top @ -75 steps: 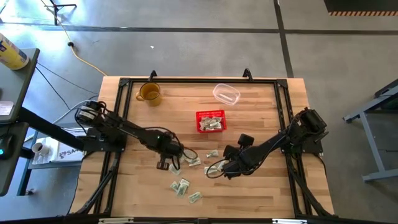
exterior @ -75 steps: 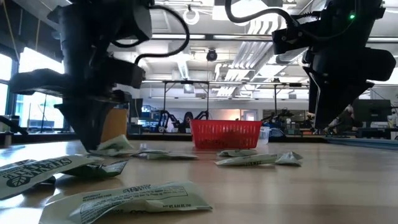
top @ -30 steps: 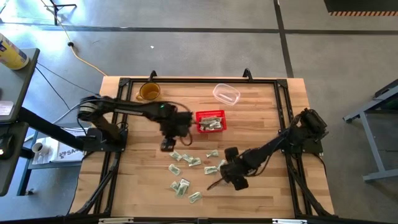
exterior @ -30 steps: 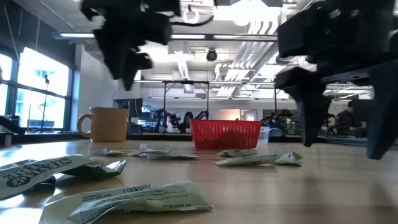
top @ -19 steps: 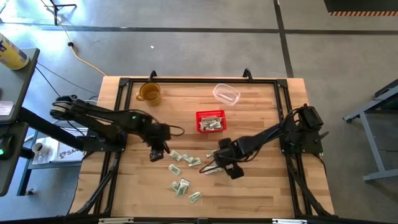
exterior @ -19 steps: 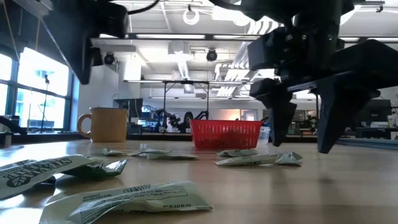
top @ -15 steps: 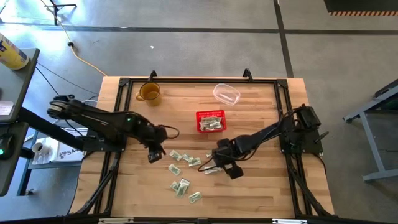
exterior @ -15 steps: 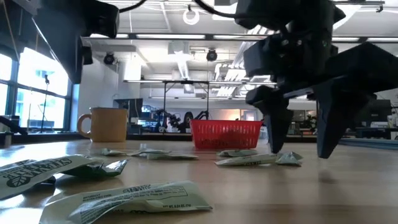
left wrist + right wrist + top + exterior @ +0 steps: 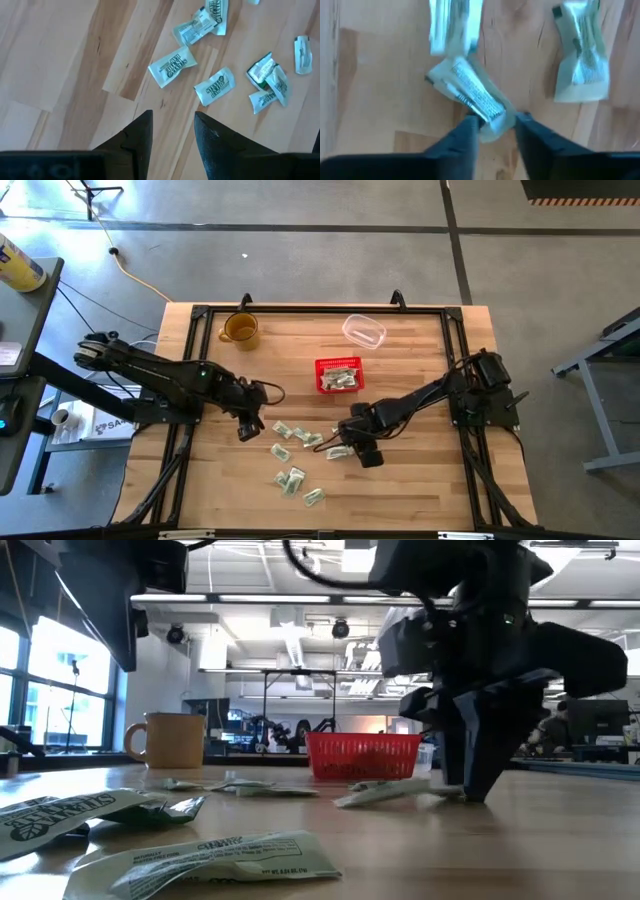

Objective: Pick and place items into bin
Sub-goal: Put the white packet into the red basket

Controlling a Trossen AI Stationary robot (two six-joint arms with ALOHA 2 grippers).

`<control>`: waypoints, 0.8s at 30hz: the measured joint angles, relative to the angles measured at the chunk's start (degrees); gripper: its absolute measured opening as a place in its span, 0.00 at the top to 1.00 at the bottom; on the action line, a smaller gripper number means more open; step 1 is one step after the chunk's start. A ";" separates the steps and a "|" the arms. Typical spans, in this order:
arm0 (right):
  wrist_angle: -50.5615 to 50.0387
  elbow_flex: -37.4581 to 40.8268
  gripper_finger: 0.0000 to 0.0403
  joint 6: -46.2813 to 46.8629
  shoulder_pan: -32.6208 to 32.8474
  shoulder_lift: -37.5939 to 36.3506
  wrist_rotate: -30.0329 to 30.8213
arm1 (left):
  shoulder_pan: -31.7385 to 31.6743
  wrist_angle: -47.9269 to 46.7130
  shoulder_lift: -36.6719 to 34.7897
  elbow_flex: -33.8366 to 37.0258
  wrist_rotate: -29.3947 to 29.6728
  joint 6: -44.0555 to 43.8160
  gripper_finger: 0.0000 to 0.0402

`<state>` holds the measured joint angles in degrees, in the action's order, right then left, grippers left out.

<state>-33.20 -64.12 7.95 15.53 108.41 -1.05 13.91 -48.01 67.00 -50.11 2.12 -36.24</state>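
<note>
The high view looks straight down from well above, taking in the whole table [image 9: 420, 490] and the floor around it, while the low view sits at table-top height and faces level across the wood toward the basket [image 9: 362, 755] and the room behind. Each wrist view looks steeply down at close range onto the wood, the right one much the closer. The scattered packets [image 9: 292, 479] show in all four views, and the mug [image 9: 240, 329] in the high and low views only
</note>
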 joint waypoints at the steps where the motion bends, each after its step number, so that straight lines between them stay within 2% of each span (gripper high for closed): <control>1: -2.30 -1.03 0.79 1.20 -0.23 0.13 -0.41 | 0.00 0.00 0.00 0.00 0.01 0.19 0.55; 3: -8.65 -3.37 0.91 3.29 -0.87 0.34 -0.99 | 0.00 -0.02 0.00 0.00 0.01 0.33 0.55; 5: -13.79 -5.54 0.98 3.51 -1.60 -0.51 -0.47 | 0.00 -0.01 0.00 0.00 0.01 0.39 0.55; 9: -16.25 -10.84 0.95 3.64 -4.60 -4.08 3.94 | 0.00 0.12 0.02 0.00 0.45 1.31 0.55; 14: -19.70 -16.14 0.99 3.38 -13.06 -5.18 14.11 | 0.00 0.21 0.02 0.00 1.14 1.96 0.55; 17: -19.90 -17.77 0.96 2.18 -18.96 -5.17 16.92 | 0.00 0.44 0.02 0.32 1.08 2.85 0.55; 19: -16.01 -17.42 0.93 2.25 -22.40 -5.01 17.13 | 0.23 1.18 0.02 1.31 0.07 4.40 0.55; 22: -11.99 -16.52 0.85 2.57 -26.33 -4.84 13.11 | 1.69 3.34 0.02 3.91 0.49 6.10 0.55; 24: -11.36 -16.54 0.77 3.85 -27.58 -4.84 10.74 | 2.80 6.80 0.02 6.25 1.92 7.51 0.55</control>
<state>-44.56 -80.65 11.80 -12.05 103.57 9.69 16.72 -41.21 67.02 -43.85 4.04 -28.73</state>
